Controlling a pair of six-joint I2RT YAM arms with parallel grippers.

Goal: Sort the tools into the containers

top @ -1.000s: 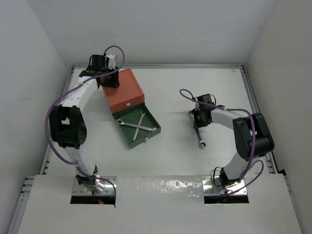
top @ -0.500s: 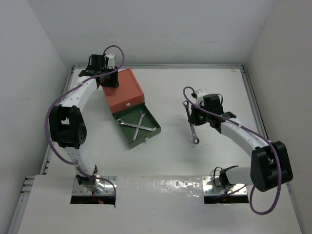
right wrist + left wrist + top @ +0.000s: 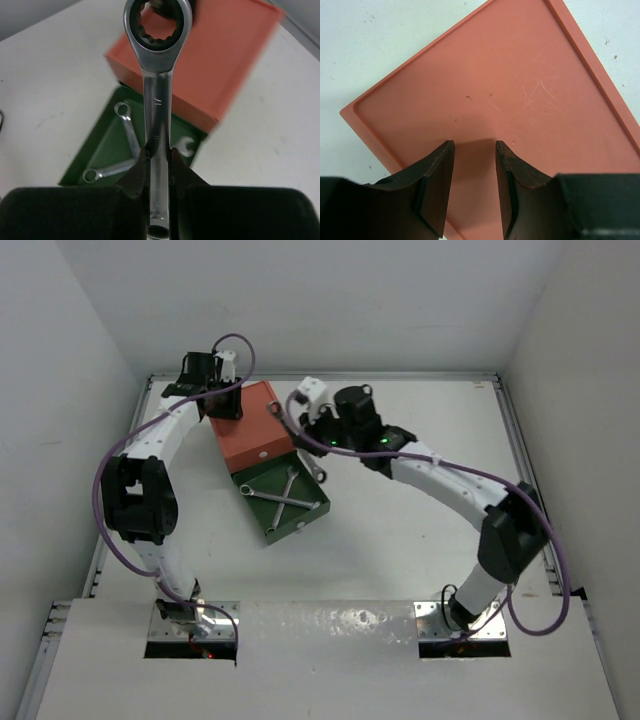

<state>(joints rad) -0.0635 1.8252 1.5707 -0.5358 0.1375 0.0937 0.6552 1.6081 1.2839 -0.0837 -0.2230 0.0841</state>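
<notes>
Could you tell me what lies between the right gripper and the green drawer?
Only the wrench held in the jaws of the right gripper, reaching above the green drawer; the right wrist view shows it.

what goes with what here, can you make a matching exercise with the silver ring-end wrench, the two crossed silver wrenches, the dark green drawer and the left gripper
Things:
1. silver ring-end wrench
2. two crossed silver wrenches
3. dark green drawer
4. left gripper

States or places:
A. open, over the orange-red box
B. standing open, slid out from under the orange-red box
C. clamped in the right gripper
D. lying in the dark green drawer

Pairs: 1-C, 2-D, 3-B, 4-A
</notes>
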